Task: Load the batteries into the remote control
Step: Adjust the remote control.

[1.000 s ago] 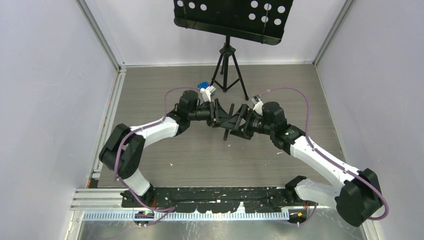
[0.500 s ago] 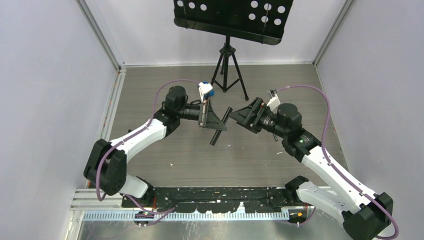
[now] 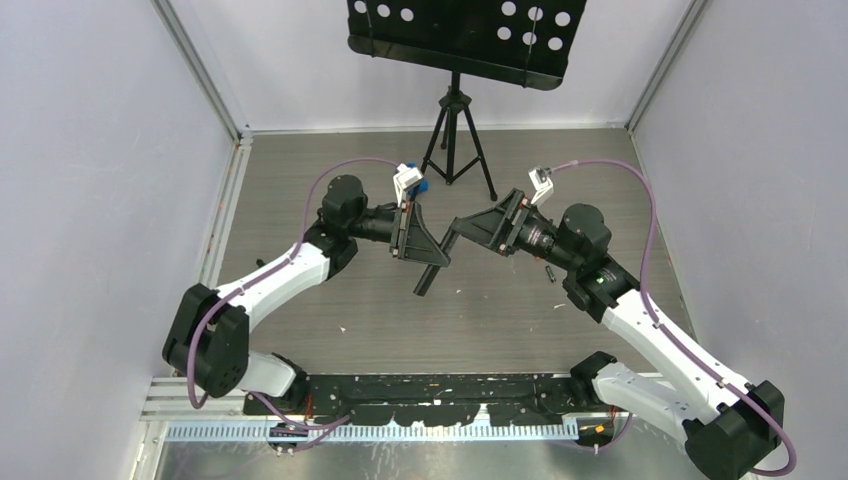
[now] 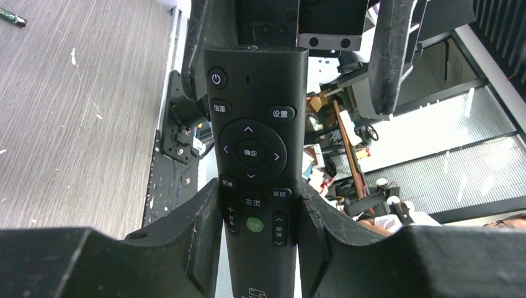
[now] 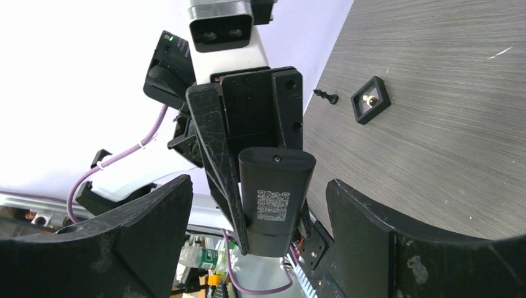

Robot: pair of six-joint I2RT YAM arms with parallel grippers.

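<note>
Above the middle of the grey wood-grain surface [image 3: 500, 330], the left pincer [image 4: 259, 208] is clamped on the remote control [image 4: 254, 124]. Its two fingers press the remote's long edges beside the lower buttons. The remote is held off the surface at a tilt. Its button face is turned to the left wrist camera, and its plain back, with a small white code label, is turned to the right wrist camera. The right pincer [image 5: 257, 186] is spread wide and grips nothing, and it faces the remote's free end. In its own camera's view that end appears between the two fingers and touches neither. One battery [image 4: 12, 17], dark green with a black tip, lies on the surface well apart from the remote. A small black square piece [image 5: 371, 99] with a brass centre and a black screw [image 5: 325, 95] lie near each other on the surface.
</note>
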